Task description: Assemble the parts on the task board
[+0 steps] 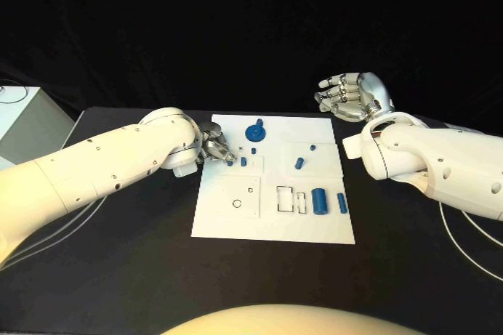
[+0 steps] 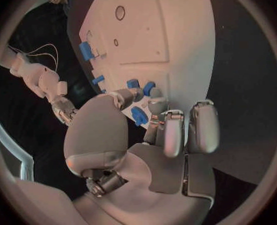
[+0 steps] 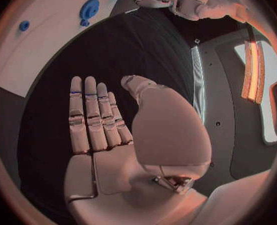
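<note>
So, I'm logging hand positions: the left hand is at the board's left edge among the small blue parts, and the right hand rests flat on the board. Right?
Not quite. The right hand is off the task board, raised past its far right corner and holding nothing, as the head view shows. The left hand is at the left edge among small blue parts.

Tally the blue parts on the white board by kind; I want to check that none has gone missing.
Blue round disc: 1
Large blue cylinders: 2
Small blue pieces: 5
Total: 8, counting the knob at the disc's edge as part of the disc.
</note>
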